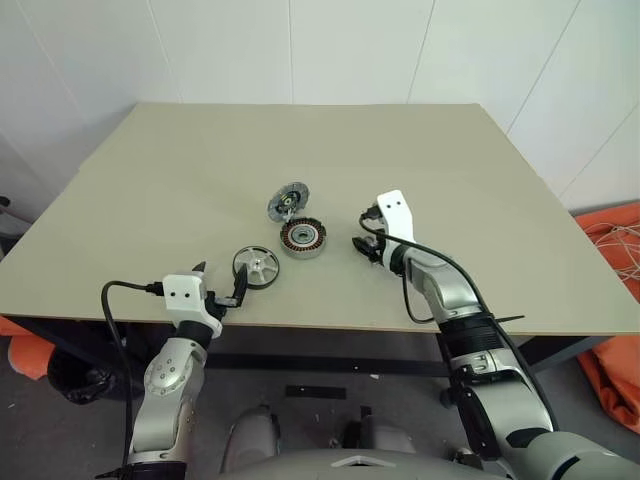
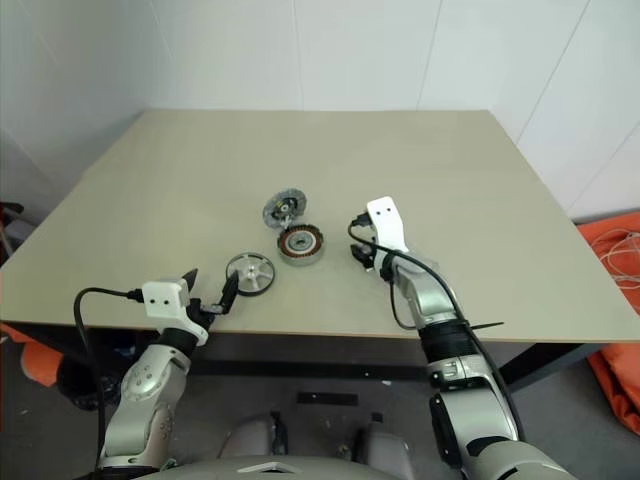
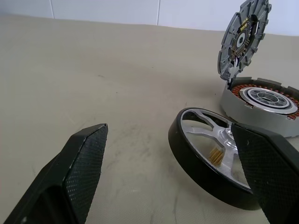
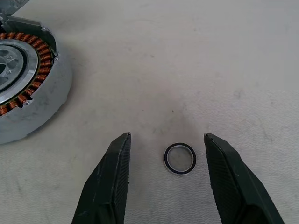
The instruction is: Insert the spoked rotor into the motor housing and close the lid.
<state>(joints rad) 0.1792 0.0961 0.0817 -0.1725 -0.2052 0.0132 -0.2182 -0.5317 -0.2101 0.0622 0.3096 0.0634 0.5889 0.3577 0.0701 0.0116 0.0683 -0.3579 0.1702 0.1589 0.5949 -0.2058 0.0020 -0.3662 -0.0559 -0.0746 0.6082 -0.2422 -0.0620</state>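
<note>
The spoked rotor (image 1: 256, 267) rests tilted on the table near its front edge, silver spokes inside a dark rim (image 3: 205, 154). My left gripper (image 1: 222, 290) is open just in front of it, and one finger (image 3: 266, 163) overlaps the rotor's rim. Whether that finger touches the rim I cannot tell. The motor housing (image 1: 302, 238) with its copper windings (image 4: 23, 84) sits behind the rotor. The grey lid (image 1: 288, 200) stands raised at the housing's far edge (image 3: 243, 39). To the right of the housing, my right gripper (image 4: 167, 136) is open just above the table.
A small metal washer (image 4: 180, 158) lies on the table between the right gripper's fingers (image 4: 112, 177). The beige table (image 1: 470, 180) stretches wide to the back and to both sides. An orange cloth (image 1: 610, 290) lies on the floor at the right.
</note>
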